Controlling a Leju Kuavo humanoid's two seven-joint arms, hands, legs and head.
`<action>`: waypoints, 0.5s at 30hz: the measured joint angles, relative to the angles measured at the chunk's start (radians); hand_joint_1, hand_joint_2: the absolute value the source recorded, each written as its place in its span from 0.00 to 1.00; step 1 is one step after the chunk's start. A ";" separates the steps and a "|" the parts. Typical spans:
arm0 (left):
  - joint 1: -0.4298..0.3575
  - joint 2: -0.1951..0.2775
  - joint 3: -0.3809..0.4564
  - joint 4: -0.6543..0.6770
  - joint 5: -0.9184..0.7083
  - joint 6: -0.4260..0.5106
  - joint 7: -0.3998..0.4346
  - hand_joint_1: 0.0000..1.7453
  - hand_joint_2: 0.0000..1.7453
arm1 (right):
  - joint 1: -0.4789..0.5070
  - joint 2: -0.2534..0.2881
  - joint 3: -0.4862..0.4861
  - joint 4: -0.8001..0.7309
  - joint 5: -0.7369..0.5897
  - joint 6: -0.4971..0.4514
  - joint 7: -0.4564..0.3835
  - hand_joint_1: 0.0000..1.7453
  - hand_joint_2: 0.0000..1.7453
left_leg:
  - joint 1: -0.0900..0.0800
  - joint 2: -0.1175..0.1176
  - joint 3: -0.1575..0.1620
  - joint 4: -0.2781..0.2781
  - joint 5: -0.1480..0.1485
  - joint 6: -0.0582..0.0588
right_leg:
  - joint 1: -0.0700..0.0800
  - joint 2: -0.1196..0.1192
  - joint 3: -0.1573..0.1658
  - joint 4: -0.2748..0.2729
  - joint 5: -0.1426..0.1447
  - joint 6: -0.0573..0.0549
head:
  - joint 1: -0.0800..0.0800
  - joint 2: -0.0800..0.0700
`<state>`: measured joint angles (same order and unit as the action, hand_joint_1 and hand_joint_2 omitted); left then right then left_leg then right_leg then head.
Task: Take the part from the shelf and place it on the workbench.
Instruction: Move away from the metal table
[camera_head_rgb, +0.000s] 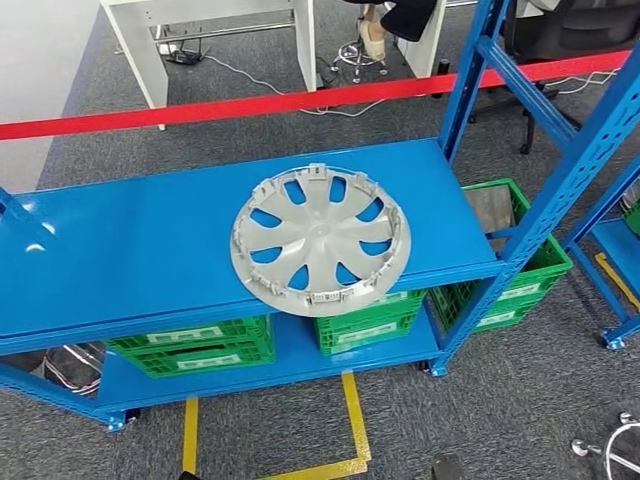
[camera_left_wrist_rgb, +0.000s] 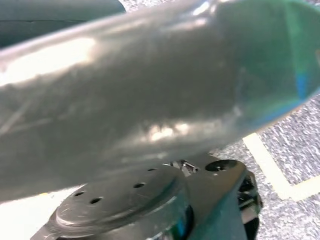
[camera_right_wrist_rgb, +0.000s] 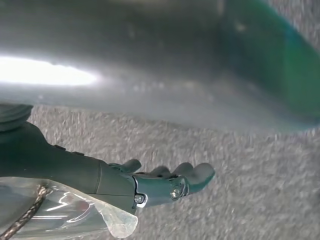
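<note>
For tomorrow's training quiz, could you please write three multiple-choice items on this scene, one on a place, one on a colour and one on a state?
1. Where does the round silver plastic wheel cover lie?
A. On the blue metal shelf's top board
B. In a green crate
C. On the carpet

2. What colour are the plastic crates on the lower board?
A. Red
B. Green
C. White

3. How is the robot's right hand?
A. Gripping the wheel cover
B. Holding a crate
C. Open, holding nothing

Answers:
1 A: the head view shows it flat on the top board, its near edge past the front lip.
2 B: their latticed walls are green.
3 C: the right wrist view shows its fingers extended over carpet.
</note>
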<state>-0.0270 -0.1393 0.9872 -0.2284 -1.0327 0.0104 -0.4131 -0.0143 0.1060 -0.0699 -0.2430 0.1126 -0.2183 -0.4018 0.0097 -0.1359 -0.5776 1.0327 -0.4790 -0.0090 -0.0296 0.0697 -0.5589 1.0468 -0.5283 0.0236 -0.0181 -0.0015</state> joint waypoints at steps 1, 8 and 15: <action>0.001 -0.001 0.000 0.001 0.000 0.001 0.000 0.00 0.00 | -0.001 -0.001 -0.005 0.000 -0.001 -0.001 -0.001 0.00 0.00 | -0.001 0.006 -0.003 0.006 -0.004 -0.005 | -0.001 -0.011 0.003 -0.002 0.001 -0.007 | -0.002 0.000; -0.007 -0.015 0.000 0.005 0.008 0.029 -0.005 0.00 0.00 | 0.003 -0.003 -0.027 0.009 -0.002 -0.003 -0.005 0.00 0.00 | -0.003 0.128 -0.128 0.251 -0.085 -0.015 | 0.009 -0.117 0.019 -0.006 -0.014 -0.028 | -0.017 0.000; -0.010 -0.020 0.000 0.005 0.008 0.033 -0.007 0.00 0.75 | -0.001 -0.003 -0.033 0.012 -0.002 0.000 -0.007 0.00 0.00 | -0.034 0.210 -0.011 0.006 0.008 0.030 | 0.020 -0.197 0.050 -0.020 -0.035 -0.004 | -0.018 0.000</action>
<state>-0.0367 -0.1595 0.9873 -0.2235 -1.0249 0.0438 -0.4198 -0.0149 0.1028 -0.1026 -0.2308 0.1102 -0.2181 -0.4088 -0.0245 0.0741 -0.5891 1.0386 -0.4706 0.0206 -0.0101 -0.1270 -0.5084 1.0263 -0.5629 0.0193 -0.0359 -0.0015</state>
